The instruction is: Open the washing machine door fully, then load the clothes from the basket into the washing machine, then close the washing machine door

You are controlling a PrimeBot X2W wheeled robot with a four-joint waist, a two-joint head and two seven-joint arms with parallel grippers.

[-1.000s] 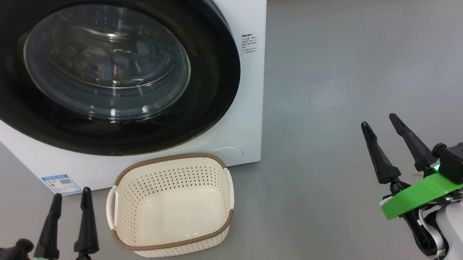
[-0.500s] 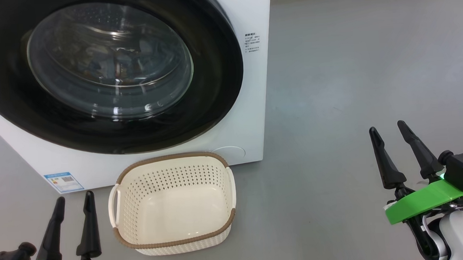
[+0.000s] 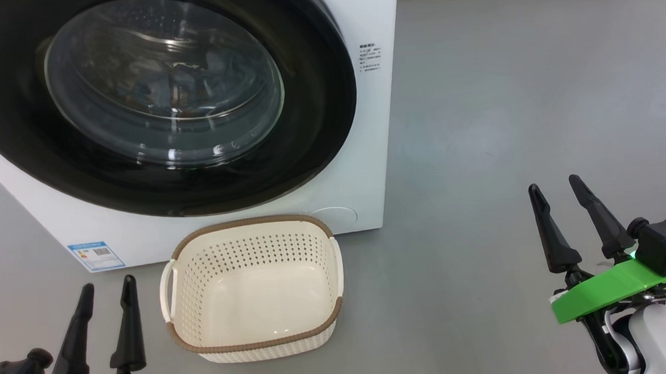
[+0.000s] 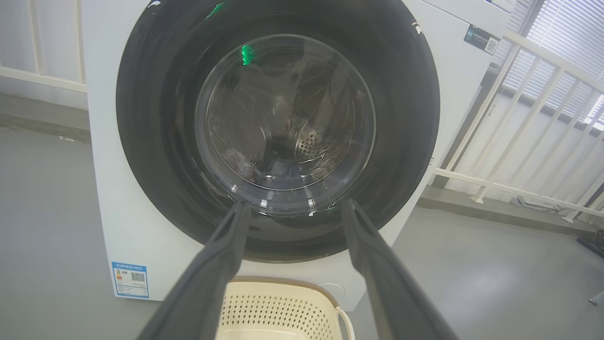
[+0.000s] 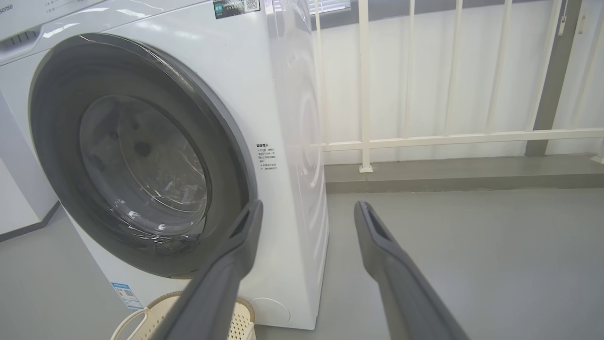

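At lower left of the head view, the left gripper (image 3: 107, 284) is held with its two dark fingers spread wide and nothing between them, near the basket's left handle. At lower right, the right gripper (image 3: 553, 183) is likewise spread wide and empty, well apart from the basket, over the grey floor (image 3: 504, 87).

Between the two, the basket (image 3: 255, 220) is set on the floor just before the washing machine (image 3: 378, 127); no garment is seen in it. Above it, the washing machine door (image 3: 317, 96) is seen lying flush against the white front and is judged shut. Behind its glass, bluish and brownish shapes, taken to be the clothes (image 3: 182, 84), are dimly made out in the drum.

Status: opening, loading and closing are all judged done. Nothing is judged left beyond drawing the arms away.
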